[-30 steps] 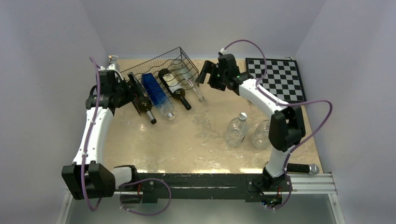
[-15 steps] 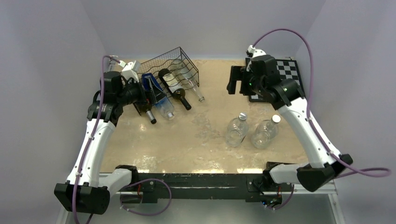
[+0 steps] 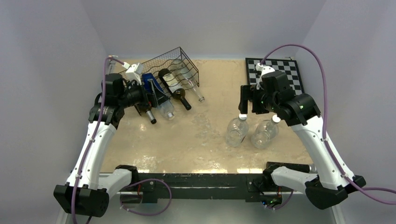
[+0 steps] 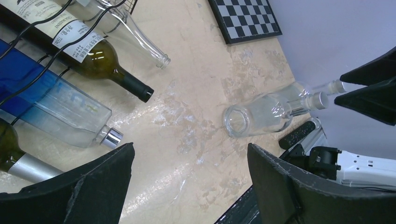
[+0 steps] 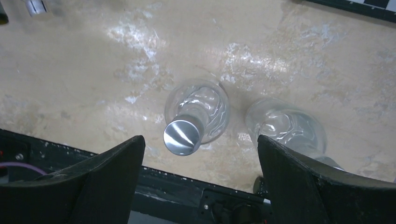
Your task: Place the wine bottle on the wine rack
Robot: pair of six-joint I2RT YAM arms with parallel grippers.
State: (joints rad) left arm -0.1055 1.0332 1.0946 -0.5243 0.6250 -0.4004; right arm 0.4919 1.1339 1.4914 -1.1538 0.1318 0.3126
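Two clear wine bottles with silver caps stand upright on the table: the left one (image 3: 236, 130) (image 5: 196, 114) and the right one (image 3: 265, 133) (image 5: 285, 128). My right gripper (image 3: 249, 101) (image 5: 200, 154) hangs open above the left one, its cap between the spread fingers and untouched. The black wire wine rack (image 3: 163, 67) stands at the back left. In it lie a green labelled bottle (image 4: 88, 49), a blue-and-clear bottle (image 4: 51, 107), a clear bottle (image 4: 135, 32) and a dark bottle (image 4: 23, 163). My left gripper (image 3: 156, 93) (image 4: 190, 154) is open and empty over the rack's front.
A chessboard (image 3: 275, 77) lies at the back right. A black handle with a silver end (image 3: 301, 168) rests by the right arm's base at the near edge. Purple cables loop above both arms.
My right arm swung away from the rack, right and nearer, to a spot over the left standing bottle. My left gripper shifted a little right along the rack's front.
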